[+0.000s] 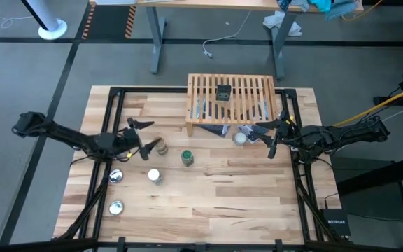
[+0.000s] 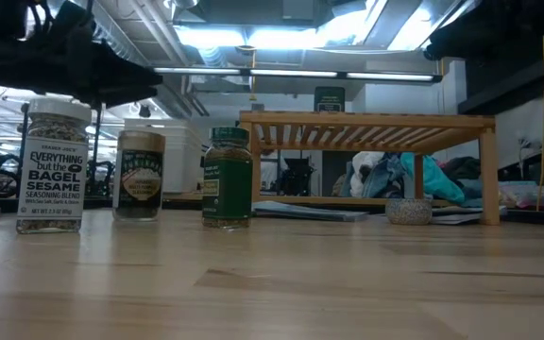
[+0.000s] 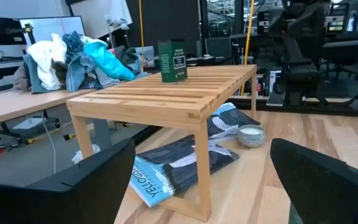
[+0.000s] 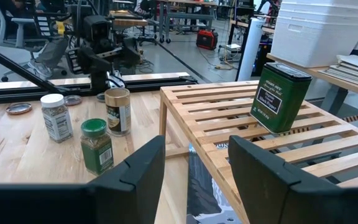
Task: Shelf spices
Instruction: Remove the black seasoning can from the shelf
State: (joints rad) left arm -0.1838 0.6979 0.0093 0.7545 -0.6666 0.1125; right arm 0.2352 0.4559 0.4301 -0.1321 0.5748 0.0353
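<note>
Butcher-block tabletop [image 1: 222, 196] bears slatted wooden shelf [image 1: 231, 98] holding squarish tin [image 1: 223, 92]; both end effectors [image 1: 144, 136] [image 1: 270, 137] gape empty.

light wood slatted shelf [image 1: 231, 103], glossy dark green tin [image 4: 281, 97]

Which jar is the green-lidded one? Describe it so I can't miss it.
Look in front of the wooden shelf, on the open tabletop. Three jars stand there; the green-lidded jar is nearest the shelf's left leg, the only one with a green cap and label.
</note>
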